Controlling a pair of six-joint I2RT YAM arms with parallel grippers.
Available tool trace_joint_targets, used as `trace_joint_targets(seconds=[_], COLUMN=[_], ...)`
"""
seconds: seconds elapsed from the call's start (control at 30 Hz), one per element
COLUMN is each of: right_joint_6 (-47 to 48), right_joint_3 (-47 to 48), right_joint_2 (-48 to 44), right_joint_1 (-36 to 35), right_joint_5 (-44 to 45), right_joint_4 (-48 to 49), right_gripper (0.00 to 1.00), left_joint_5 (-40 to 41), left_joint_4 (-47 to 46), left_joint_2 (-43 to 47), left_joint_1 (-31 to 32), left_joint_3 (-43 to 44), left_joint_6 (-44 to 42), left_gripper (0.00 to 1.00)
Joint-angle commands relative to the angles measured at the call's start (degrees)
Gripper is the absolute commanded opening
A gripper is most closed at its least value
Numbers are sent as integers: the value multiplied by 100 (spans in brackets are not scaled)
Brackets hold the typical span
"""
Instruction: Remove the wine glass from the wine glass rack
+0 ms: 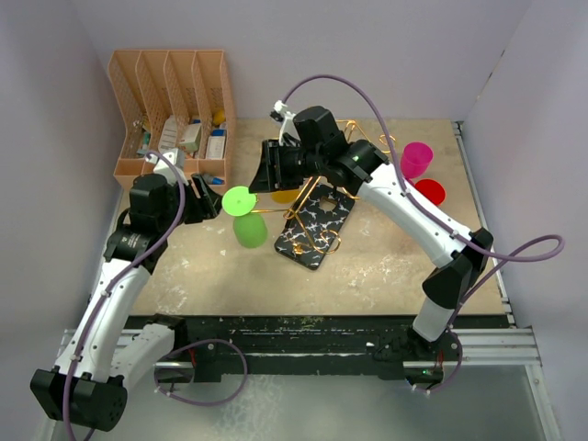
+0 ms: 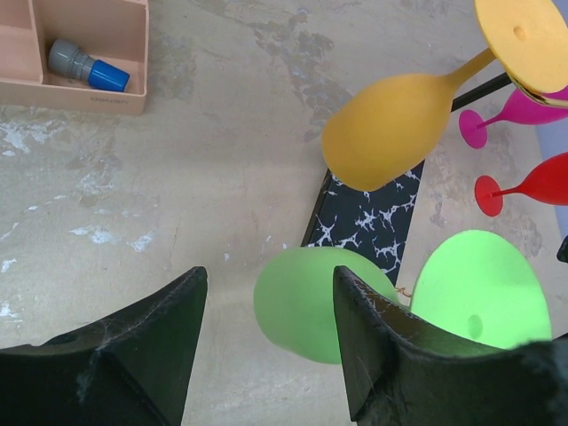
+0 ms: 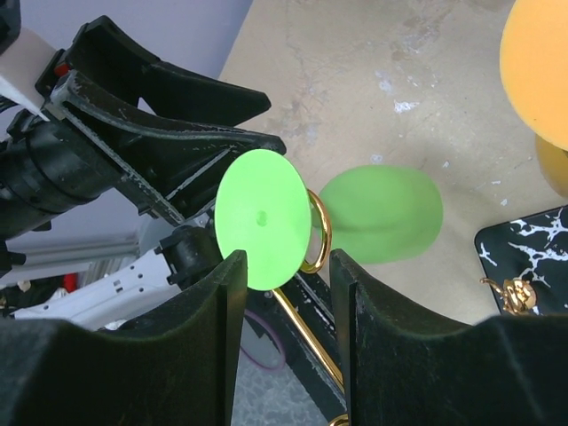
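The wine glass rack (image 1: pixel 322 197) is gold wire on a black, white-veined base (image 1: pixel 317 230). A green wine glass (image 1: pixel 244 216) hangs upside down from the curl (image 3: pixel 318 232) at the end of its left arm. The glass's foot (image 3: pixel 264 217) is on top and its bowl (image 3: pixel 382 213) below. My right gripper (image 3: pixel 288 257) is open, above and behind the gold arm, with nothing between its fingers yet. My left gripper (image 2: pixel 266 280) is open, right beside the glass on its left. The bowl (image 2: pixel 306 306) shows past its fingertips; the stem is hidden.
An orange glass (image 2: pixel 390 129) hangs from another arm of the rack; a pink one (image 2: pixel 524 106) and a red one (image 2: pixel 541 182) stand upright on the table, right of the rack. A peach file organiser (image 1: pixel 170 110) holding small items stands at the back left. Walls close in the table on both sides.
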State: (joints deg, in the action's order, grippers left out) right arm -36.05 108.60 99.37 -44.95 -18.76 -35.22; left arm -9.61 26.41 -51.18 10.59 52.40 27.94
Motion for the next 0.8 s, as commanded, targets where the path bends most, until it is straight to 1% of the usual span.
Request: trace_joint_targets(seconds=[0.0,0.2,0.43,0.77], right_joint_6=[43,155,251,224], right_joint_3=[94,294,452,521], right_joint_2=[64,362,472,530], right_joint_1=[12,8,12,10], right_joint_5=[-136,-224,-202,-593], right_joint_4=[146,107,145,433], right_gripper=[45,45,45,45], left_joint_5=[-164,-159,-190,-243], left_joint_4=[-330,-327,-320,-374], left_joint_2=[-93,-111,-231,-306], left_joint_1=[13,13,13,13], left_joint_3=[138,173,278,312], left_joint_6=[42,44,9,26], left_gripper=[62,62,62,61])
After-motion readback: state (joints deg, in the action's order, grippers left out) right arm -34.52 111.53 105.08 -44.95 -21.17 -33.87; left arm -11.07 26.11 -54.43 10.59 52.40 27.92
